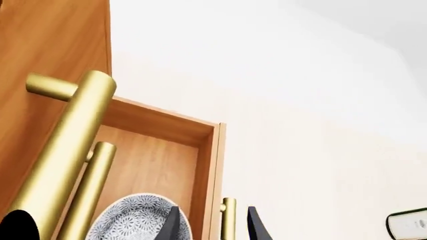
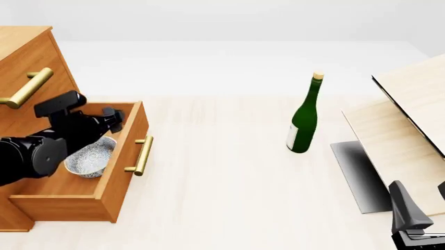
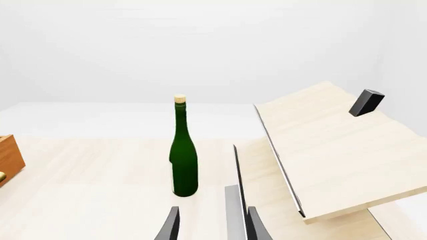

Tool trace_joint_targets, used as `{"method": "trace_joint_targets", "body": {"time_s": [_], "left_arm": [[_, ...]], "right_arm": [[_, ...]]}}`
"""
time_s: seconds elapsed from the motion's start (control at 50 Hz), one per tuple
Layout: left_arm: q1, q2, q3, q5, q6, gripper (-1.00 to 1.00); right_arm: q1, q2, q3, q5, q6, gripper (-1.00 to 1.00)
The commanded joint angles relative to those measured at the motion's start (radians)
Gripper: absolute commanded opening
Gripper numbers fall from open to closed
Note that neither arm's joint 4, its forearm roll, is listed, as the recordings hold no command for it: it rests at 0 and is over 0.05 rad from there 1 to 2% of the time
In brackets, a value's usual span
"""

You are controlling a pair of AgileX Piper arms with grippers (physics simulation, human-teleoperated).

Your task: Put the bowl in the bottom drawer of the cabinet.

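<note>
The cabinet (image 2: 31,52) stands at the left with its bottom drawer (image 2: 129,152) pulled out. The speckled bowl (image 2: 89,159) lies inside that drawer, slightly tilted. My left gripper (image 2: 113,119) hovers at the drawer's front wall, just beside the bowl, open and holding nothing. In the left wrist view the bowl (image 1: 133,220) shows beside one fingertip (image 1: 175,224), with the drawer's front wall (image 1: 208,165) between the two fingers of the left gripper (image 1: 215,227). My right gripper (image 2: 422,200) stays low at the near right, open and empty; the right wrist view shows its spread fingers (image 3: 257,226).
A green wine bottle (image 2: 305,117) stands upright mid-table. Pale wooden boards (image 2: 410,130) with dark edges lean at the right, close to the right arm. A brass handle (image 2: 28,87) sticks out from an upper drawer above the left arm.
</note>
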Motion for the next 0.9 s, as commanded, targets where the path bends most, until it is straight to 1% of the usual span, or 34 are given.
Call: {"method": "trace_joint_targets", "body": {"time_s": [0.02, 0.1, 0.22, 0.4, 0.78, 0.84, 0.9], "left_arm": [[-0.020, -0.027, -0.015, -0.009, 0.008, 1.00], [-0.015, -0.046, -0.023, 0.008, 0.018, 1.00], [-0.037, -0.054, -0.064, 0.037, 0.039, 1.00], [-0.058, -0.059, -0.080, 0.046, 0.048, 1.00], [-0.066, -0.075, -0.041, -0.008, 0.043, 1.00], [-0.071, -0.068, -0.038, -0.021, 0.043, 1.00], [-0.091, -0.050, -0.037, -0.064, 0.034, 1.00]], "right_arm": [[0.000, 0.000, 0.000, 0.000, 0.000, 1.00], [0.000, 0.000, 0.000, 0.000, 0.000, 1.00], [0.000, 0.000, 0.000, 0.000, 0.000, 1.00], [0.000, 0.000, 0.000, 0.000, 0.000, 1.00], [0.000, 0.000, 0.000, 0.000, 0.000, 1.00], [0.000, 0.000, 0.000, 0.000, 0.000, 1.00], [0.000, 0.000, 0.000, 0.000, 0.000, 1.00]]}}
